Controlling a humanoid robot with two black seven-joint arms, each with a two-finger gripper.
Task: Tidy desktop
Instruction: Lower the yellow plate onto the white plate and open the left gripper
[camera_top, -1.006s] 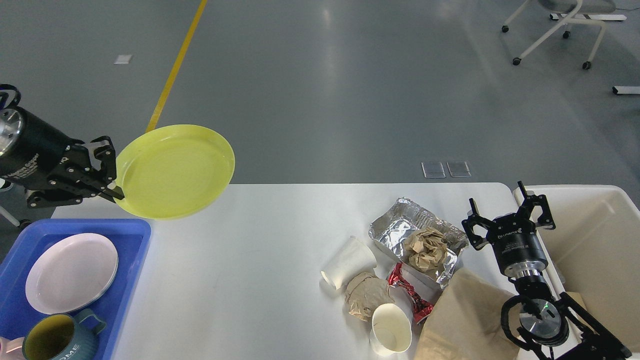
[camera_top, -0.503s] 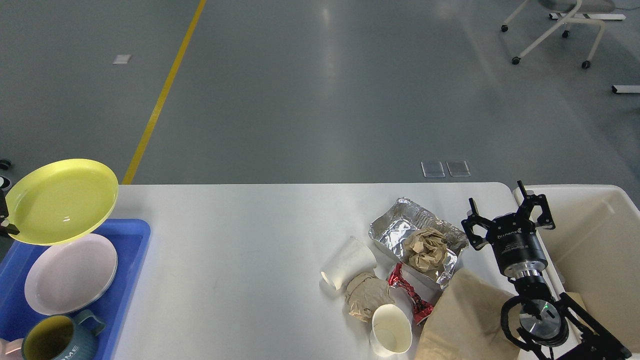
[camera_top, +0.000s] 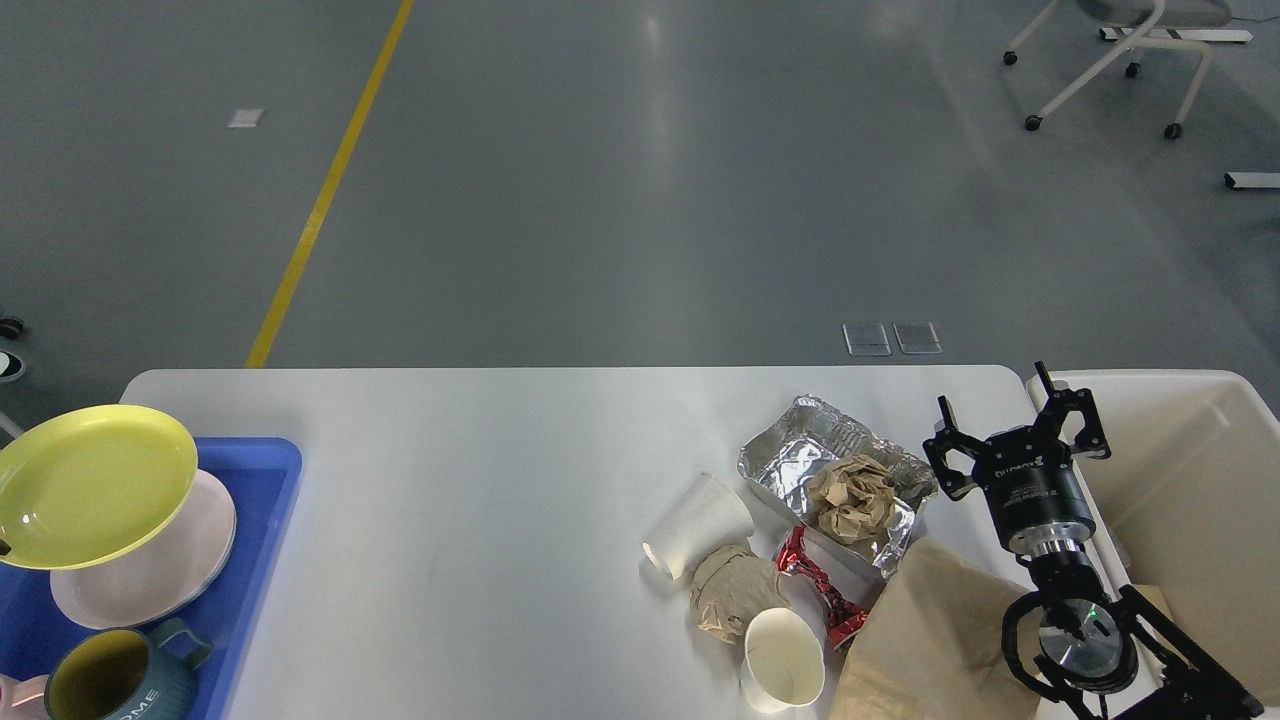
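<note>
**Yellow plate comes down over the tray**

Spread jaws mark the right gripper (camera_top: 1017, 432), which hovers at the 3 o'clock side of the desktop (camera_top: 500, 480), empty and unmoved since a second ago. Of the left gripper only a dark tip shows at the frame's left edge, so I cannot tell how its jaws stand.

A second ago the yellow plate (camera_top: 90, 485) hung high over the desktop's far-left corner with the left gripper pinching its rim in plain view. Now it sits lower and further toward 9 o'clock, tilted over the pink plate (camera_top: 170, 575) in the blue tray (camera_top: 265, 470); whether the two plates touch is unclear.

The blue mug (camera_top: 105, 675) stays at the tray's 6 o'clock end. At 4 o'clock on the desktop, the foil tray (camera_top: 800, 455), two paper cups (camera_top: 700, 525), red wrapper (camera_top: 815, 580), crumpled paper (camera_top: 730, 590) and brown bag (camera_top: 930, 630) lie unchanged beside the cream bin (camera_top: 1200, 480).
</note>
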